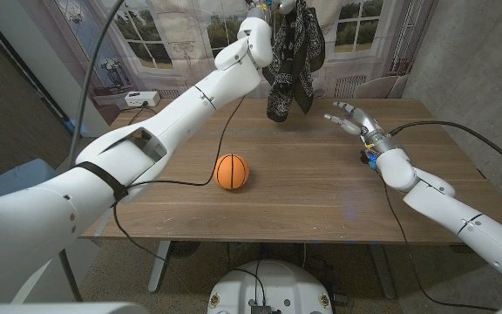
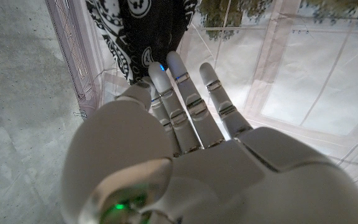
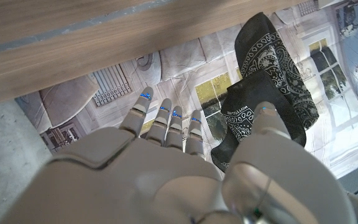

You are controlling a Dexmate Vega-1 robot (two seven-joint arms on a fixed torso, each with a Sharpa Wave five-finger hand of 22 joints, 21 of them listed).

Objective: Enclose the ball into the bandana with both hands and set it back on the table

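An orange basketball-patterned ball (image 1: 232,171) sits on the wooden table (image 1: 303,187), left of the middle. My left hand (image 1: 257,39) is raised high over the table's far edge. From its fingertips (image 2: 158,76) hangs the black bandana with white paisley print (image 1: 293,61) (image 2: 143,28), its lower end just above the tabletop. My right hand (image 1: 354,119) hovers to the right of the cloth with fingers (image 3: 166,115) spread and nothing in it; the bandana (image 3: 272,93) hangs just beyond them.
A white power strip with cables (image 1: 136,98) lies on a ledge at the far left. A printed backdrop of windows (image 1: 181,35) stands behind the table. A black cable (image 1: 190,179) runs from my left arm across the tabletop by the ball.
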